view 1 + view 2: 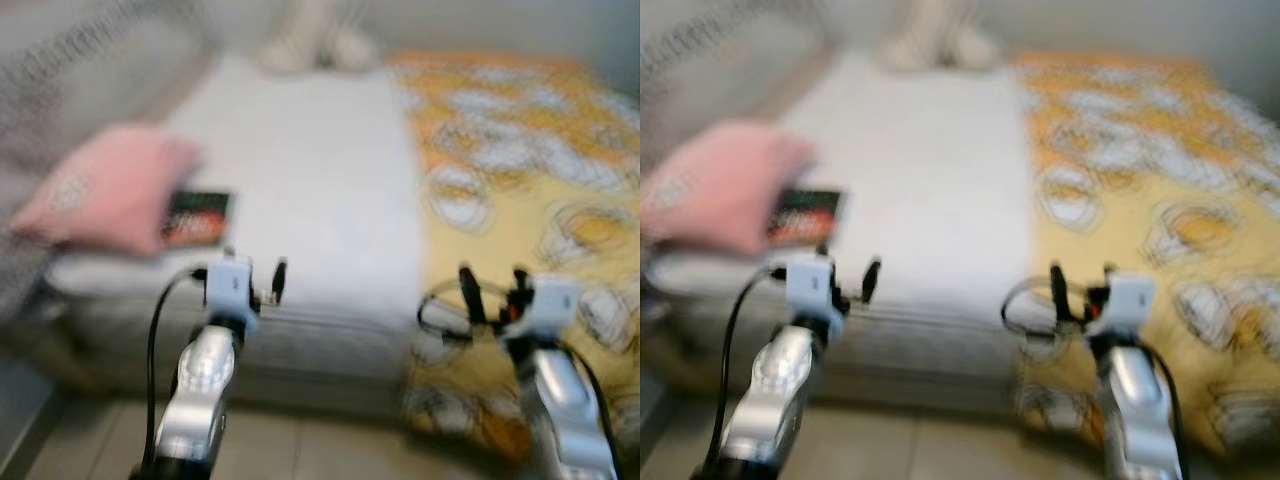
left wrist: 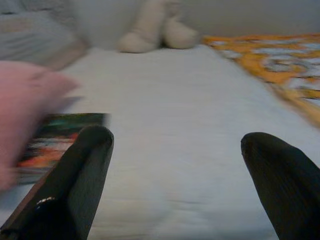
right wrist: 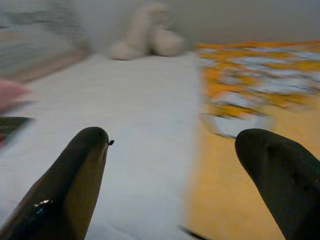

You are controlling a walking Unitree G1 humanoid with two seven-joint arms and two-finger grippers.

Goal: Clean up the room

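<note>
The frames are blurred by motion. A bed with a white sheet stands in front of me, its right half under a yellow patterned blanket. A pink pillow lies at the bed's left, with a dark book or box beside it, also in the left wrist view. A beige plush toy sits at the head of the bed. My left gripper is open at the bed's near edge, short of the book. My right gripper is open over the blanket's near edge.
A grey-patterned surface lies left of the bed. Tiled floor shows below the bed's front edge. The middle of the white sheet has free room.
</note>
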